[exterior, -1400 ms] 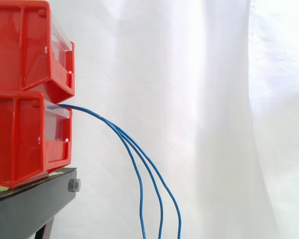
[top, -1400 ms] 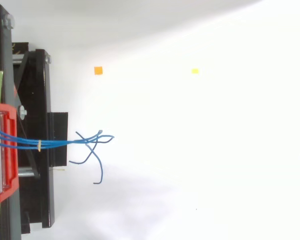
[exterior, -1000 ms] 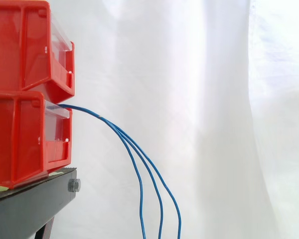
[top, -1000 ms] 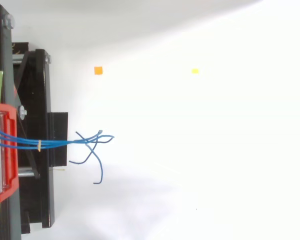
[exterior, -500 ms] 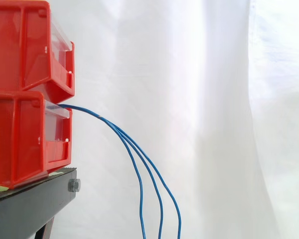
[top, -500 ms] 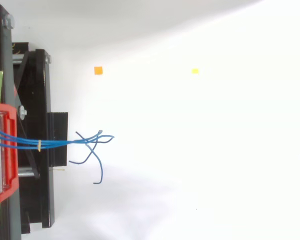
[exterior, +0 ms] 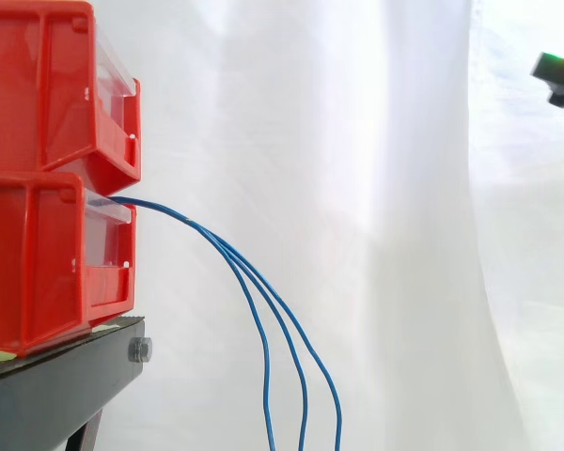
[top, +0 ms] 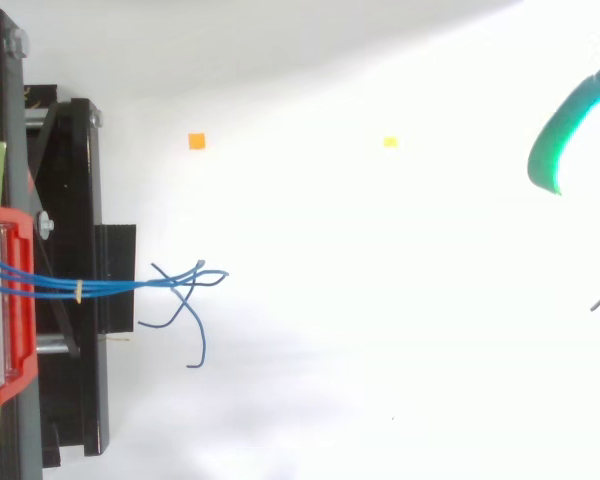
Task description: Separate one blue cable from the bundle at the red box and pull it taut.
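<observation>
Before a white curtain (exterior: 357,188), two stacked red bins (exterior: 47,169) are borne on a black stand (exterior: 66,385). Three blue cables (exterior: 263,310) issue from the lower bin, bound by a yellow tie (top: 78,291) and drooping slack. The hand (top: 552,140) is seen well apart at the right edge, and its state — open or closed — cannot be told.

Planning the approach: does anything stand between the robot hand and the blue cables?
Nothing visible does. The robot hand is at the right edge; the blue cables hang from the lower red box, with open space between.
</observation>
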`<action>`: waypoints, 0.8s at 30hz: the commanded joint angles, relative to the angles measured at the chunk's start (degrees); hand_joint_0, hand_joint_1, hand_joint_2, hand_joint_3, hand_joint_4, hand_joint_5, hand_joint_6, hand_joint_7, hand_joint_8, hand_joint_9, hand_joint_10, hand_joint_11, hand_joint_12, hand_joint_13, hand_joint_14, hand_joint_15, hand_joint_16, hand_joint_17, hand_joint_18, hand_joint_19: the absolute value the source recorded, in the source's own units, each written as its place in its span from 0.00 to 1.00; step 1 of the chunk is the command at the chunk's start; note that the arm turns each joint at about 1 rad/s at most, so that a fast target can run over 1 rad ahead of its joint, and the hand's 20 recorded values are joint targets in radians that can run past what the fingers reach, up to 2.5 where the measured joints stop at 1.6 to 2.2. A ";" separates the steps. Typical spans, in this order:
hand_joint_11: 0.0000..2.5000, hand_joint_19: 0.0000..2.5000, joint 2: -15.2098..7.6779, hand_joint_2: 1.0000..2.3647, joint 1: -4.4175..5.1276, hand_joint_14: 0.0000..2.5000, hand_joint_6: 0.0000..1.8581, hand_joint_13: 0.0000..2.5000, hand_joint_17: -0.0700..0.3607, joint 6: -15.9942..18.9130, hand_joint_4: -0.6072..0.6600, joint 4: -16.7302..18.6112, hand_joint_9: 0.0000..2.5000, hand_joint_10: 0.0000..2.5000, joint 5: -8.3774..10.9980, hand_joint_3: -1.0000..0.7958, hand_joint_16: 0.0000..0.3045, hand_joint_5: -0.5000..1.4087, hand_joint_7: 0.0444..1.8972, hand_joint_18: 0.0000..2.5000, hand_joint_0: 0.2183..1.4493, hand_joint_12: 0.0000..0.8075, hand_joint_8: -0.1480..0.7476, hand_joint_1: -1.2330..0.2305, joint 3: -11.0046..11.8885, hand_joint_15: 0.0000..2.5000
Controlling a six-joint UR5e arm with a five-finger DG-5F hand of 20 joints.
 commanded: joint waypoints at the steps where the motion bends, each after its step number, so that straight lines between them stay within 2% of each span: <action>1: 0.18 0.21 -1.15 0.00 0.00 0.00 0.27 0.23 0.43 -0.09 0.61 3.82 0.26 0.00 2.22 0.28 0.17 0.17 0.43 0.16 0.20 0.45 0.50 0.37 0.03 0.15; 6: 0.18 0.21 -3.96 0.00 0.00 0.00 0.27 0.23 0.42 -0.70 0.62 6.81 0.26 0.01 2.22 0.28 0.16 0.17 0.43 0.16 0.20 0.45 0.50 0.37 0.29 0.15; 9: 0.18 0.21 -3.96 0.00 0.00 0.01 0.27 0.23 0.42 -1.14 0.62 8.13 0.26 0.00 2.49 0.28 0.16 0.17 0.43 0.16 0.20 0.45 0.50 0.37 0.38 0.15; 11: 0.18 0.21 -4.67 0.00 0.00 0.01 0.27 0.23 0.42 -2.11 0.62 8.92 0.26 0.00 2.66 0.28 0.16 0.17 0.43 0.16 0.20 0.44 0.50 0.36 0.47 0.15; 12: 0.18 0.21 -4.84 0.00 0.00 0.01 0.27 0.23 0.42 -4.04 0.61 9.80 0.26 0.01 2.75 0.28 0.16 0.17 0.43 0.16 0.20 0.45 0.50 0.36 0.47 0.15; 13: 0.18 0.21 -5.37 0.00 0.00 0.01 0.27 0.23 0.42 -4.75 0.61 10.15 0.26 0.00 2.84 0.28 0.16 0.17 0.44 0.16 0.20 0.45 0.49 0.36 0.47 0.15; 14: 0.18 0.21 -7.04 0.00 -0.35 0.01 0.27 0.23 0.42 -5.98 0.61 11.29 0.26 0.00 3.28 0.28 0.16 0.17 0.43 0.16 0.20 0.45 0.49 0.36 0.91 0.15; 17: 0.18 0.21 -8.62 0.00 -0.62 0.00 0.27 0.23 0.42 -6.15 0.61 12.79 0.26 0.01 3.54 0.28 0.16 0.17 0.43 0.16 0.20 0.44 0.49 0.36 1.43 0.15; 21: 0.18 0.21 -9.15 0.00 -0.62 0.01 0.27 0.23 0.42 -6.50 0.61 15.42 0.26 0.00 5.21 0.28 0.16 0.17 0.44 0.16 0.21 0.44 0.50 0.36 1.70 0.15; 24: 0.18 0.21 -9.24 0.00 -0.62 0.01 0.27 0.23 0.42 -8.96 0.61 16.39 0.26 0.00 7.41 0.28 0.16 0.17 0.44 0.16 0.21 0.44 0.49 0.36 1.70 0.15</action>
